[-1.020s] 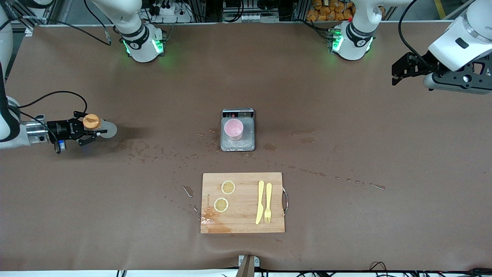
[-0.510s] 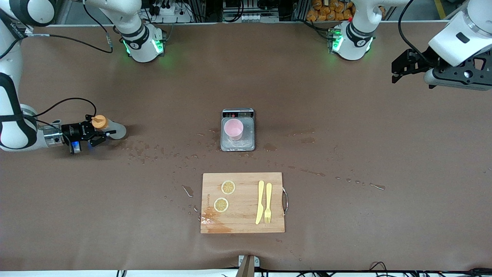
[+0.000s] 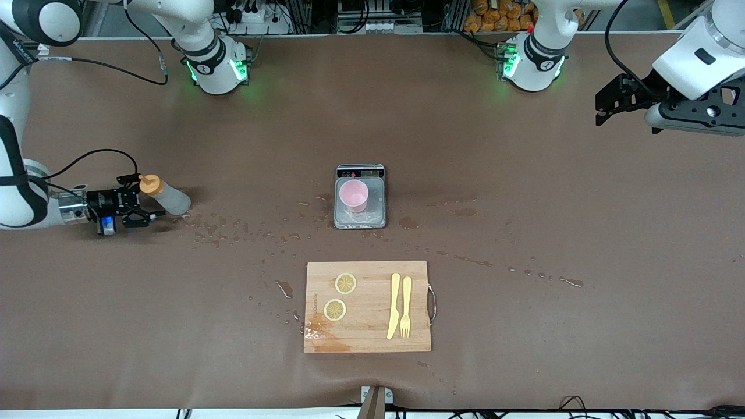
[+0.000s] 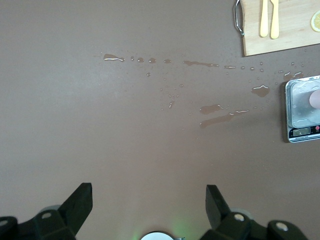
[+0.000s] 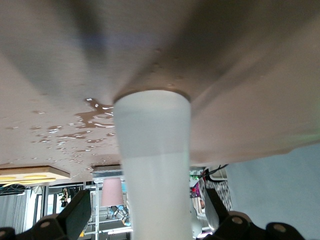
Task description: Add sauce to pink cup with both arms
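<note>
Brown paper covers the table point(image 3: 524, 302), with wet spots near its middle. At the right arm's end, the sauce point(image 3: 165, 196) stands on the table, upright, and the right gripper point(image 3: 144, 205) is low around it; its fingers point(image 5: 75, 210) are spread on both sides of the bottle's body and do not press it. The pink cup point(image 3: 354, 195) stands upright on the grey scale point(image 3: 360, 196) at the middle of the table, well apart from the bottle. Nearer to the front camera lies a wooden board point(image 3: 368, 306) with a yellow fork point(image 3: 405, 307). The left gripper point(image 3: 604, 107) waits in the air over the left arm's end of the table, its fingers point(image 4: 80, 202) spread wide and holding nothing.
</note>
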`<action>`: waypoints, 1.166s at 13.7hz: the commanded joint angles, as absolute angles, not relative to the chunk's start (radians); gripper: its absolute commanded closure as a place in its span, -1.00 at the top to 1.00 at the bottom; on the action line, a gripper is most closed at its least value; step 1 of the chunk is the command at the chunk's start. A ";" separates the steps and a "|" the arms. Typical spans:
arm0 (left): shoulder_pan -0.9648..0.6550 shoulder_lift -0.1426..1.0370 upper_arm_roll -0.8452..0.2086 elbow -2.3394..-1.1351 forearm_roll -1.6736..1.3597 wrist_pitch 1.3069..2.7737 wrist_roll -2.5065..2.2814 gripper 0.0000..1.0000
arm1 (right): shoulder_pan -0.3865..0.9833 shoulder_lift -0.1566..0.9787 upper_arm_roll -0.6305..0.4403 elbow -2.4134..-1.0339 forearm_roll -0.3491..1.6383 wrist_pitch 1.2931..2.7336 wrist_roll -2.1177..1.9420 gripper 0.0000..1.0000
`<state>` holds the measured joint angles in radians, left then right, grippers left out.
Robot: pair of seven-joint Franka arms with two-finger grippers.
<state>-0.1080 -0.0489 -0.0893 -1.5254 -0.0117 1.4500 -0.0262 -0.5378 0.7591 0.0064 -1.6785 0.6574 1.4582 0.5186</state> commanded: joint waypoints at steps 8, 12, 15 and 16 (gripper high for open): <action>-0.110 -0.034 -0.087 -1.525 -0.015 1.443 -0.043 1.00 | -0.453 0.735 0.026 -1.186 0.394 1.140 0.509 1.00; -0.121 -0.029 -0.091 -1.523 -0.018 1.437 -0.048 1.00 | -0.316 0.638 0.025 -1.115 0.331 1.098 0.509 1.00; -0.123 -0.026 -0.091 -1.523 -0.015 1.437 -0.044 1.00 | -0.233 0.568 0.040 -1.112 0.337 1.100 0.509 1.00; -0.124 -0.026 -0.092 -1.523 -0.015 1.437 -0.044 1.00 | -0.195 0.542 0.052 -1.102 0.331 1.110 0.511 1.00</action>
<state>-0.1171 -0.0246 -0.0906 -1.5302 -0.0116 1.4496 -0.0262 -0.2467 0.5943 0.0381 -1.1028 0.3610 1.1062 0.5190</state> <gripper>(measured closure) 0.000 0.000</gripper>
